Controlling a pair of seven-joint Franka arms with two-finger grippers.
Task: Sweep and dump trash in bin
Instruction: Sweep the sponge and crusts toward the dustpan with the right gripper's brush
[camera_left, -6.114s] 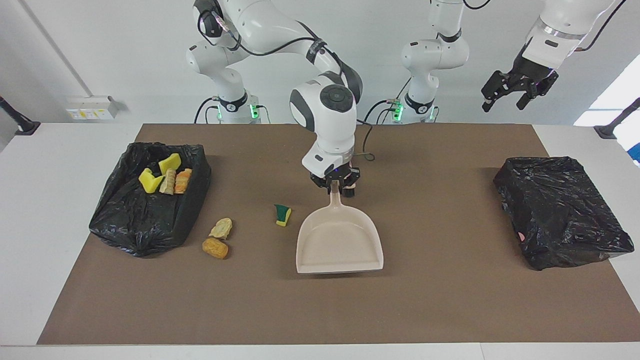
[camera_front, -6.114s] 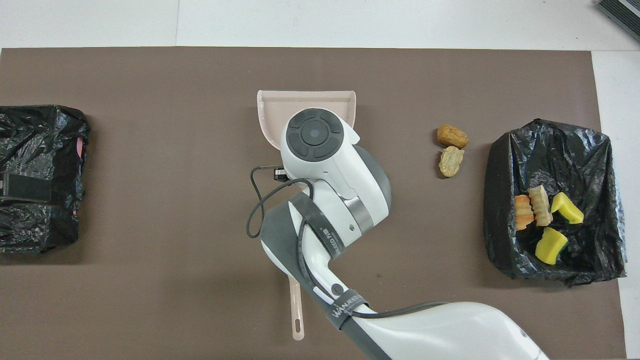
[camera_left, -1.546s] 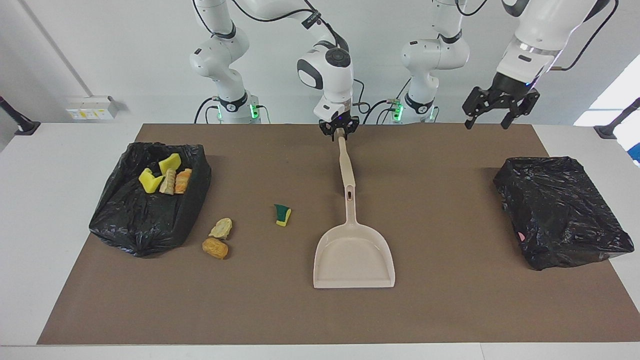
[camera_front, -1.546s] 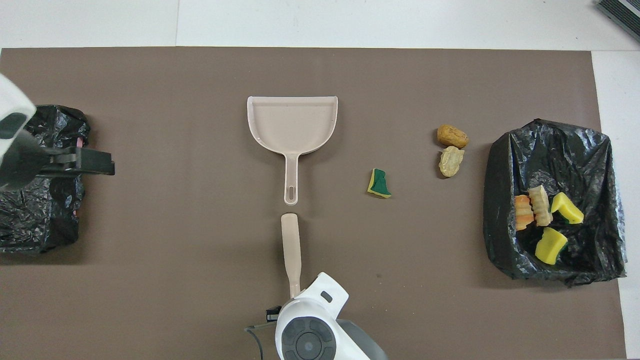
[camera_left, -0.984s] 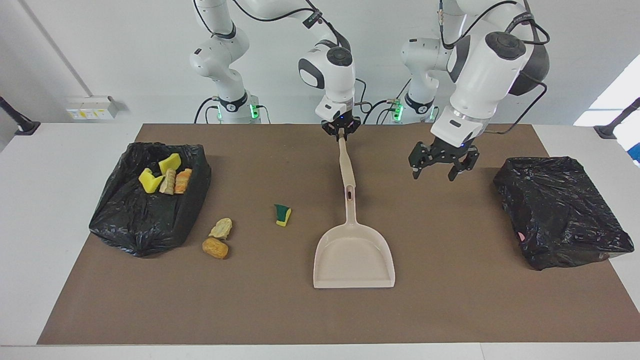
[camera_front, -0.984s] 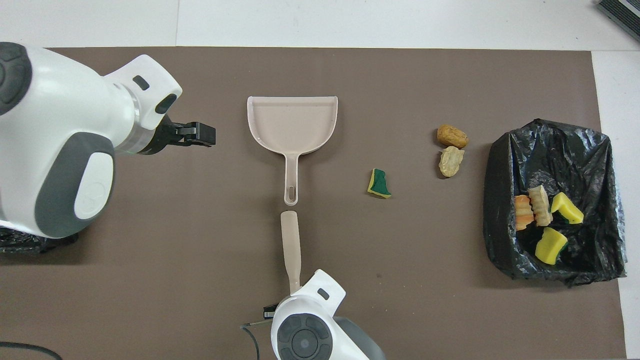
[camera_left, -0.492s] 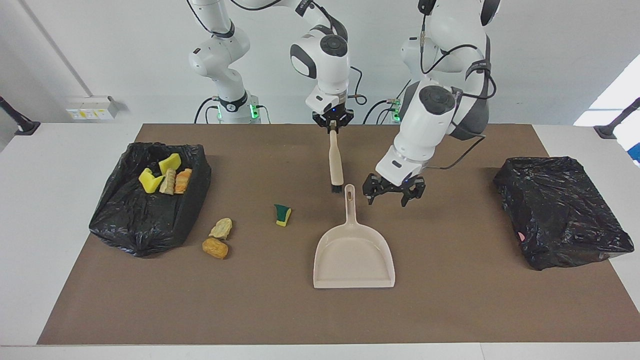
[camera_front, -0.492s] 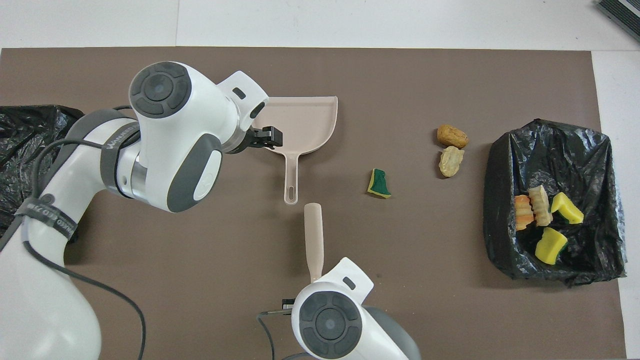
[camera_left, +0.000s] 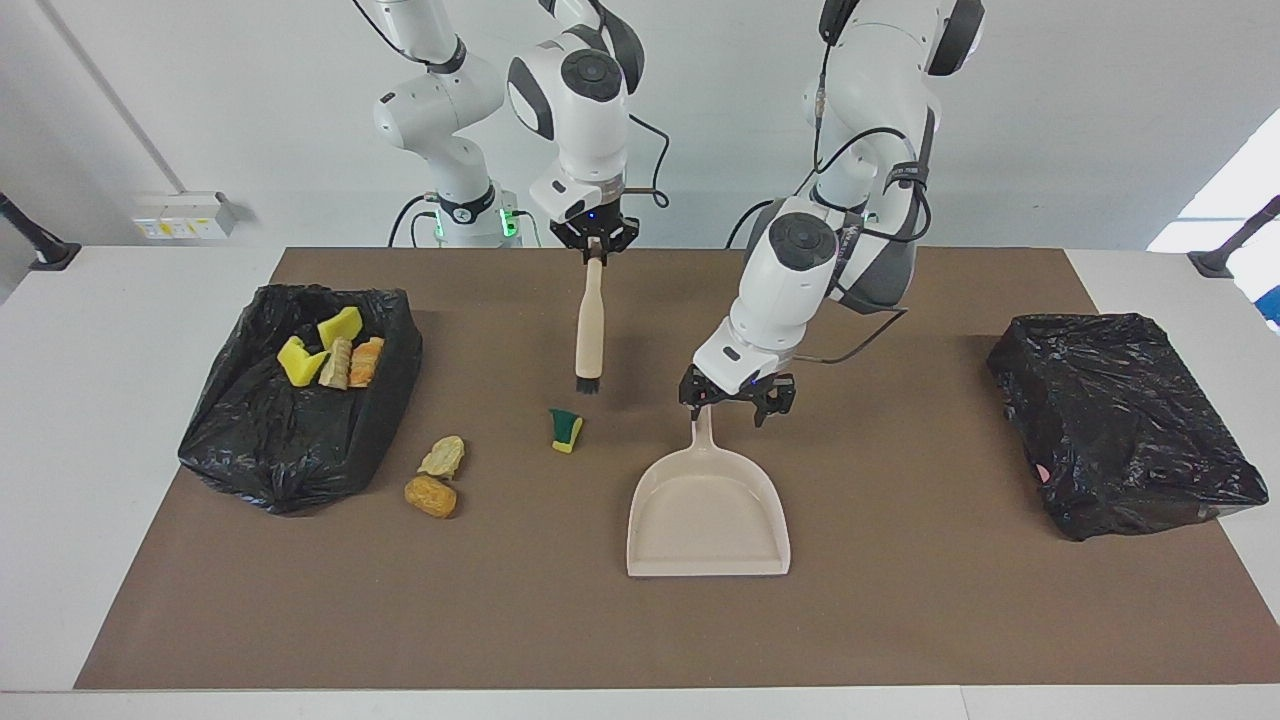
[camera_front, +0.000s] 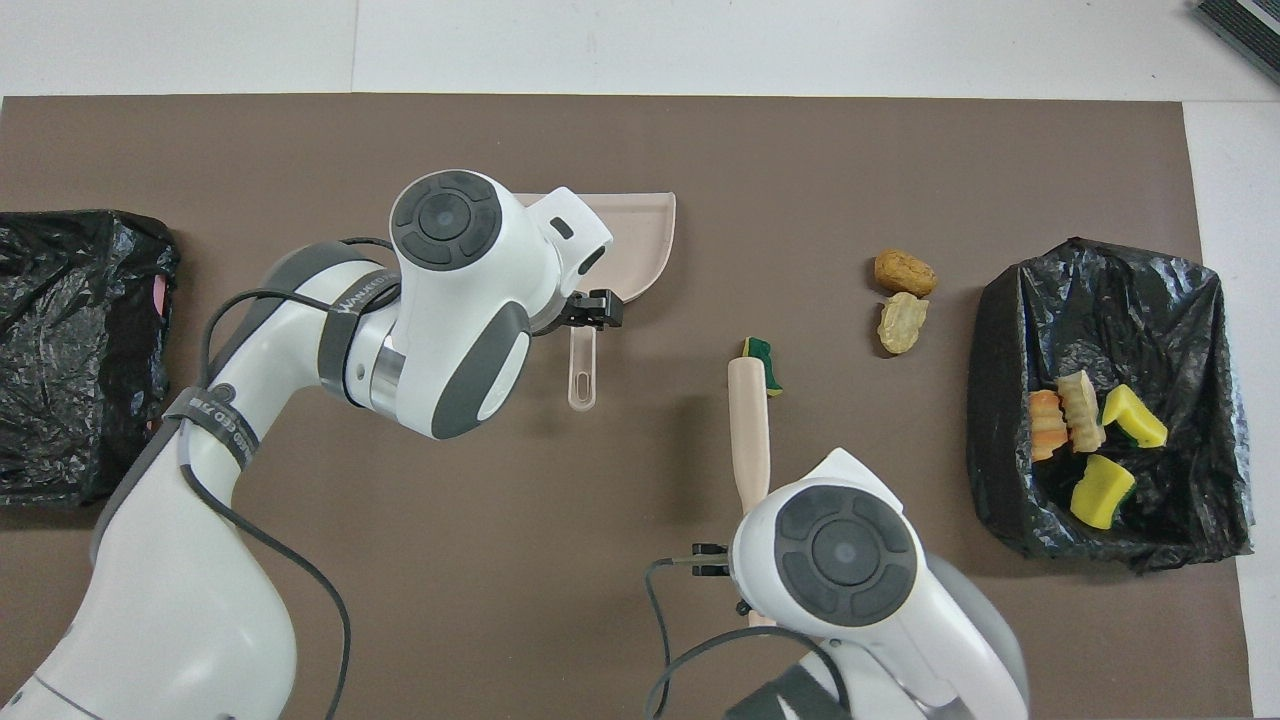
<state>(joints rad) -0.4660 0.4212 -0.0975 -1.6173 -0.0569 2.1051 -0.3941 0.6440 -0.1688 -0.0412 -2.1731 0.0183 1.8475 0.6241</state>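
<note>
1. The left arm reaches forward from its base to mid-bench, forearm sloping down and wrist pointing downward. The left gripper (camera_left: 735, 403) hangs over the handle of the dustpan (camera_left: 708, 520). Its jaws stand fully open and hold nothing; whether they touch the handle cannot be told.
2. The dustpan lies flat at mid-bench, handle pointing toward the robots, open mouth toward the bench edge farthest from them.
3. The right arm is folded high, wrist pointing straight down near the bench edge nearest the robots. The right gripper (camera_left: 595, 240) has its jaws clamped tight on the handle end of the brush (camera_left: 589, 335).
4. The brush hangs from that grip, bristles lowest, over the mat next to the green-faced sponge piece (camera_left: 566, 429). Whether the bristles touch the mat cannot be told.
5. Trash on the mat: the green-faced sponge piece lies beside the dustpan handle, toward the right arm's end. A pale wad (camera_left: 442, 456) and an orange-brown lump (camera_left: 431, 496) lie touching, just beside the open bin (camera_left: 300, 440).
6. Trash in the open bin, at the right arm's end: two yellow sponge pieces (camera_left: 318, 345), one pale piece and one orange piece.
7. A second bin (camera_left: 1120, 420), wrapped in black bag, sits at the left arm's end.
</note>
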